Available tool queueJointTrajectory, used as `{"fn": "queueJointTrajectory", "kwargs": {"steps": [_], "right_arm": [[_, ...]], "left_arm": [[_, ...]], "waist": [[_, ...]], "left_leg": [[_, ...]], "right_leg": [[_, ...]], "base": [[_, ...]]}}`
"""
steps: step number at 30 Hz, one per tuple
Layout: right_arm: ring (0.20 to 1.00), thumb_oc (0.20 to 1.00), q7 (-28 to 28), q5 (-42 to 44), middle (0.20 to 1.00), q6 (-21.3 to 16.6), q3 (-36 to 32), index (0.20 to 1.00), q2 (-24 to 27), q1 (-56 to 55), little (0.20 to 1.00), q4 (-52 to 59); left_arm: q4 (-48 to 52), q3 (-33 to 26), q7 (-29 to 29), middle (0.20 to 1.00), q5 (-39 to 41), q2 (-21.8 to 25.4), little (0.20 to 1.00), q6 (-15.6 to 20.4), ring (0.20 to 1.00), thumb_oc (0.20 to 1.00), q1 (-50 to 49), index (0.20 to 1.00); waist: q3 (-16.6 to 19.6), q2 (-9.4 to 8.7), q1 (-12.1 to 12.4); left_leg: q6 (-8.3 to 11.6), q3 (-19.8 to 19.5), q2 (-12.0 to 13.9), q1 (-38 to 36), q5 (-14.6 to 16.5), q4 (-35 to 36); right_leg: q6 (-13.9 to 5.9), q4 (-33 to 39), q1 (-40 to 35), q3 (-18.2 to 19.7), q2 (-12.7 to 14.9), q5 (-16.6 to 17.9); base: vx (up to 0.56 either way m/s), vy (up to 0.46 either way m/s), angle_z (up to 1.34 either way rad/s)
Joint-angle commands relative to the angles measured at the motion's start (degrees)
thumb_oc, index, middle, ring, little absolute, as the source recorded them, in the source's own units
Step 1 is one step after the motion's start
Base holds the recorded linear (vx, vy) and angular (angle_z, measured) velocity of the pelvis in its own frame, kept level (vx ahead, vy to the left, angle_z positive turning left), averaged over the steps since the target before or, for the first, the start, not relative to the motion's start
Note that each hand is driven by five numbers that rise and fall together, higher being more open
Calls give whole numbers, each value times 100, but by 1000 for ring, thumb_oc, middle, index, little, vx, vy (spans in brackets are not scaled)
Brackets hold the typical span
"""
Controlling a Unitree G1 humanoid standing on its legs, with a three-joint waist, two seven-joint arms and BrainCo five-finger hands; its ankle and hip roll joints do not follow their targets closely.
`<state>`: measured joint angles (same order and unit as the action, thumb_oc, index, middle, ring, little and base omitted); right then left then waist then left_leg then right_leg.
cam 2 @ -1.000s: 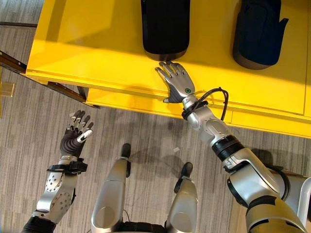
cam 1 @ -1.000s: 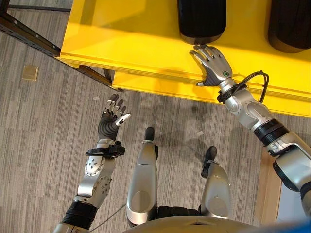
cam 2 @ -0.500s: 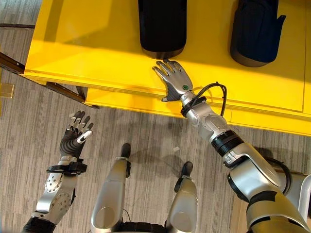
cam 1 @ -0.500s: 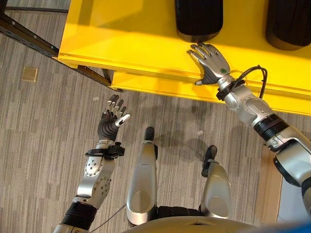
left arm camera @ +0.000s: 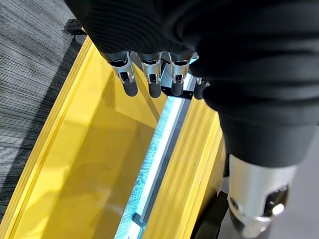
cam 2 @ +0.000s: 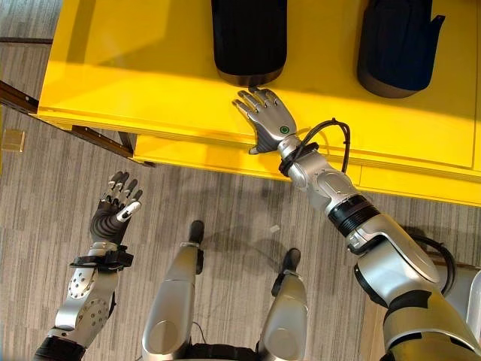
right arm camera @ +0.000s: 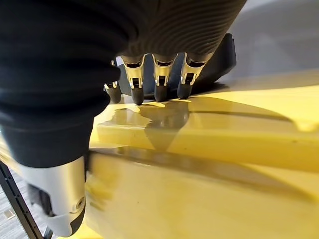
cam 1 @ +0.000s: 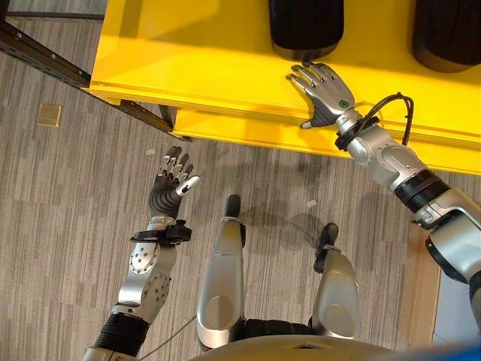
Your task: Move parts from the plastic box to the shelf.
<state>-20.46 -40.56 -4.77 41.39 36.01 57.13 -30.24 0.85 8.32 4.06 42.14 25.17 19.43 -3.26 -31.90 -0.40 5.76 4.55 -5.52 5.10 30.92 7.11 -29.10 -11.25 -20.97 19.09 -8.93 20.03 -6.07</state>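
Two black parts lie on the yellow shelf (cam 1: 195,53): one (cam 1: 307,26) at the middle and a second (cam 1: 447,34) at the far right. My right hand (cam 1: 325,92) hovers open, palm down, over the shelf's front. Its fingertips (right arm camera: 159,87) are just short of the near end of the middle part (right arm camera: 222,57), and nothing is in the hand. My left hand (cam 1: 169,184) is open and empty above the floor at the lower left, its fingers (left arm camera: 149,74) straight, well short of the shelf.
A lower yellow ledge (cam 1: 248,131) juts out below the shelf's front edge. A dark metal frame bar (cam 1: 45,60) runs across the upper left. A small tan square (cam 1: 49,114) lies on the grey carpet.
The right hand has crept a little farther over the shelf and turned slightly left, staying at the middle part's near end. The view shifted a little. The left hand has barely moved.
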Motion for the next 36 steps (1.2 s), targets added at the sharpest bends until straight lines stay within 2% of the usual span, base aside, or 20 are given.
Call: {"fn": "queueJointTrajectory", "kwargs": {"steps": [1, 8, 20, 29, 36], "right_arm": [[1000, 1000, -40, 312, 1000, 177, 13, 1000, -180, 1341, 1000, -350], [1000, 1000, -34, 385, 1000, 147, 50, 1000, -275, 1482, 1000, -350], [1000, 1000, -16, 631, 1000, -44, 4, 1000, -411, 1566, 1000, 276], [1000, 1000, 35, 976, 1000, -219, -395, 1000, -217, 939, 1000, 1215], [1000, 1000, 243, 1663, 1000, -656, -1015, 1000, 87, -422, 1000, 2671]], "left_arm": [[444, -165, -70, 1000, 60, 246, 1000, 385, 1000, 1000, -74, 1000], [445, -156, -48, 1000, 47, 278, 1000, 407, 1000, 1000, -68, 1000], [439, -167, 15, 1000, 50, 300, 1000, 419, 1000, 1000, -65, 1000], [432, -190, 73, 1000, -15, 215, 1000, 371, 1000, 1000, -52, 1000], [432, -236, 132, 1000, -160, 68, 1000, 316, 1000, 1000, -107, 1000]], "waist": [[211, -37, 393], [211, -21, 403], [211, -7, 412], [211, -43, 320], [211, -127, 151]], "left_leg": [[32, -35, 237, -47, -155, -26], [33, -31, 238, -52, -109, -70], [24, -19, 233, -47, -106, -85], [12, 7, 237, -2, -167, -44], [7, 35, 272, 32, -177, -56]], "right_leg": [[271, -802, 166, 122, -97, 185], [275, -829, 166, 135, -95, 146], [281, -854, 184, 164, -106, 143], [288, -811, 245, 188, -113, 193], [294, -837, 307, 215, -133, 188]], "base": [[0, 0, 0], [0, 0, 0], [0, 0, 0], [0, 0, 0], [-1, 0, 1]]}}
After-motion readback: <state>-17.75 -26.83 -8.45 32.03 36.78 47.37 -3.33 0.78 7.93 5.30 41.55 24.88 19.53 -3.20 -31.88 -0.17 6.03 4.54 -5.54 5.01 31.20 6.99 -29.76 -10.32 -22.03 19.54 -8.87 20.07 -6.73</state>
